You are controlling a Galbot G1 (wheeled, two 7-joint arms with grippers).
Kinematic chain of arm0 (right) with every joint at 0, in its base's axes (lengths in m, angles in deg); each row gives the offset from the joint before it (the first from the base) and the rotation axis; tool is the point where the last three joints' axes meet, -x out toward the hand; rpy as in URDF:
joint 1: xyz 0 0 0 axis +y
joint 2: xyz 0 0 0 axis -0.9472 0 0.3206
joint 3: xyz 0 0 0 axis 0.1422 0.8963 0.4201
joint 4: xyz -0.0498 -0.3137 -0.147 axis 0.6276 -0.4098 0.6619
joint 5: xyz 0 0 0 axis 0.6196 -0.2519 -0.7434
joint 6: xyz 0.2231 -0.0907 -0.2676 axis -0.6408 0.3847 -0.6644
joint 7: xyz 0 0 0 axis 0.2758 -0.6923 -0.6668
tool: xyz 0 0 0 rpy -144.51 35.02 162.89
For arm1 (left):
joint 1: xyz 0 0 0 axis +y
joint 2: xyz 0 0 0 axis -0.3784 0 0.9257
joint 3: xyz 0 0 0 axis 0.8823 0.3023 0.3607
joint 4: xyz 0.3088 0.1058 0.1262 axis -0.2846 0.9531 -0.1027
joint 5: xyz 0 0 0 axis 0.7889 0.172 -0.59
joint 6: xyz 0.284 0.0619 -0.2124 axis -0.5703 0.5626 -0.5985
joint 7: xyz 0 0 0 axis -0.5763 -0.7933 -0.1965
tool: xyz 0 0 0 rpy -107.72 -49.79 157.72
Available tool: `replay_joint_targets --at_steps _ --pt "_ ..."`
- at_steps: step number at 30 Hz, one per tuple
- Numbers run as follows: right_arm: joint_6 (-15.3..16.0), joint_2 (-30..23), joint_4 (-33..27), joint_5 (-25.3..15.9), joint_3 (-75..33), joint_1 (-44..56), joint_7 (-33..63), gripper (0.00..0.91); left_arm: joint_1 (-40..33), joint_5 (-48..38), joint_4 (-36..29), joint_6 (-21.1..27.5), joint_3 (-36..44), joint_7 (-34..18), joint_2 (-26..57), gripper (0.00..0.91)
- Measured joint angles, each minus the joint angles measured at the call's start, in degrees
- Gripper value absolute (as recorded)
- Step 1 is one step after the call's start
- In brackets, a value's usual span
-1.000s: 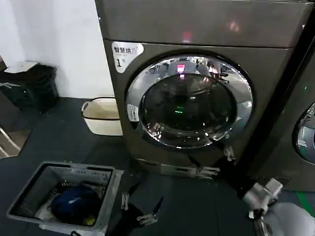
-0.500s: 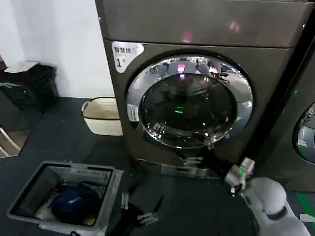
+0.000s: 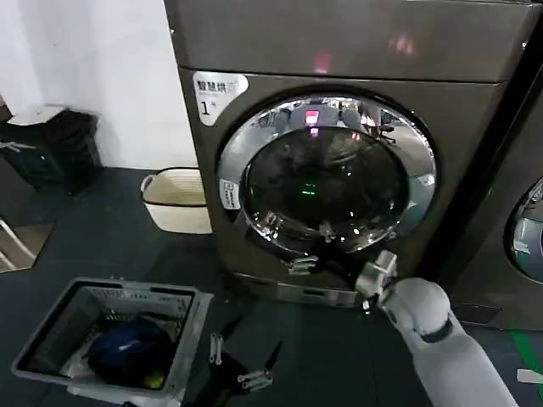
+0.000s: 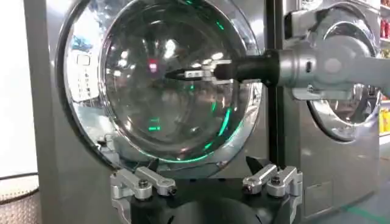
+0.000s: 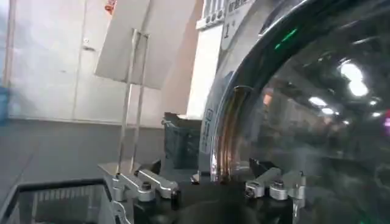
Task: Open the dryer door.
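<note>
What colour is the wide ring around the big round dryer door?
Shiny chrome silver ring, around dark tinted glass; clearest in the head view.

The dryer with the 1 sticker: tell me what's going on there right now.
The right gripper is stretched out in front of the dryer door, near its lower chrome rim, fingers open. The door looks shut against the dryer. The left gripper hangs low by the floor, open, beside the grey laundry basket.

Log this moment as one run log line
step: approach | dryer door: shut | right gripper: open, at door's lower rim | left gripper: open, low, idle | dryer
</note>
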Motion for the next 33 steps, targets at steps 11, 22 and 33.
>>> replay_joint_targets --at_steps 11,22,33 --pt "-2.1 -2.1 -5.9 0.0 5.3 -6.6 0.6 0.907 -0.1 0.5 0.9 -0.6 -0.2 0.0 -0.6 0.907" --pt "-2.8 -5.4 -11.5 0.8 9.2 -12.1 1.1 0.907 0.4 0.7 1.0 -0.5 -0.3 0.0 -1.2 0.907" --pt "-3.2 -7.9 -14.4 1.0 11.2 -14.1 1.2 0.907 0.5 0.8 1.0 -0.5 -0.5 0.0 -1.4 0.907"
